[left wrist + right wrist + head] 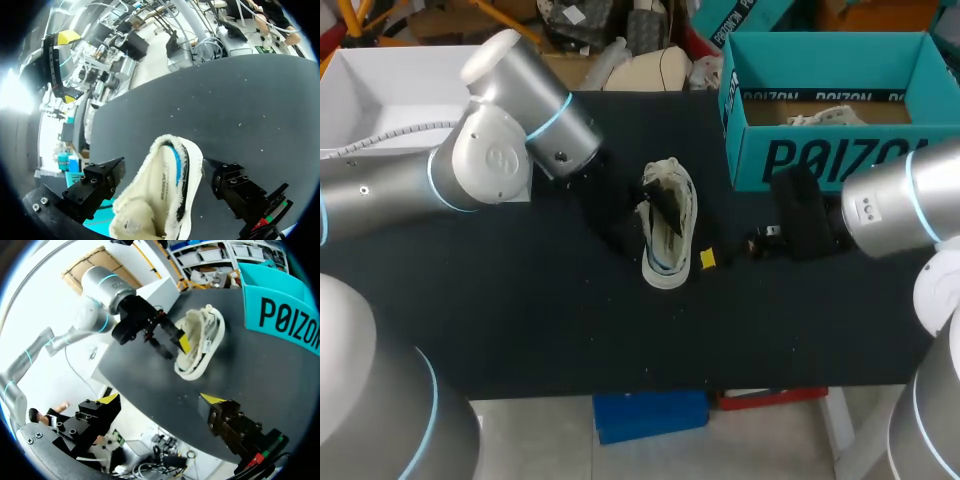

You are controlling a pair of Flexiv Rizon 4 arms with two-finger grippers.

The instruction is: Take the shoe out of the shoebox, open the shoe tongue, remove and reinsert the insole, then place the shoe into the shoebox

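So the shoe (pixel 165 195) is out of the box right now, sitting on the black table (pixel 520 320) pretty much in the middle. It's a cream, fuzzy-looking thing with blue and black lines along the sole. The teal shoebox (pixel 820 160) is off toward the far right corner, near the shoe but not touching it, and there's something pale lying inside that I can't make out.

The left gripper (pixel 172 345) is right down at the shoe. From its own wrist camera the shoe sits between its two fingers (pixel 95 187), which are spread wide. There's a strip of table showing between one finger and the shoe, so it's not actually clamping anything, just straddling it. From the other arm's camera, one yellow tip is right up against the rim of the shoe's opening.

The right gripper (pixel 161 400) hangs over bare table just beside the shoe, on the shoebox side, fingers apart with nothing between them.
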